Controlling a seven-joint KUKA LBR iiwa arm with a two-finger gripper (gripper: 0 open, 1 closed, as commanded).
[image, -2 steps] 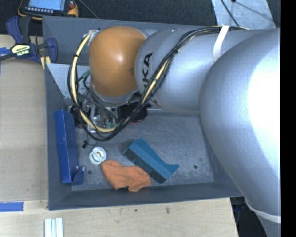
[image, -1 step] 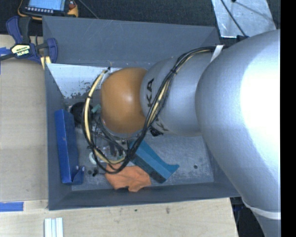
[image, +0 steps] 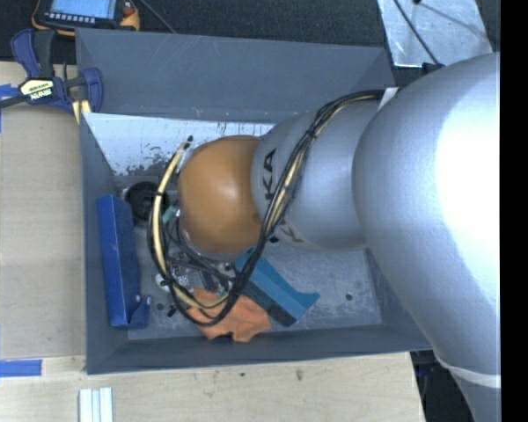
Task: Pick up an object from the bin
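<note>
Pincer (image: pixel 187 281) sits low in the lower-left part of the bin (image: pixel 246 77), under the arm's orange cover and cables; whether it is apart or together cannot be told, and nothing is seen clamped in it. Nearest candidates: a crumpled orange soft thing (image: pixel 239 320) just below and right of it by the bottom wall, and a blue wedge-shaped block (image: pixel 280 292) to its right, long axis slanting down-right. A long blue bar (image: pixel 117 260) lies to its left along the left wall, long axis up-down in the frame, with a small black round thing (image: pixel 141 199) near its top end.
</note>
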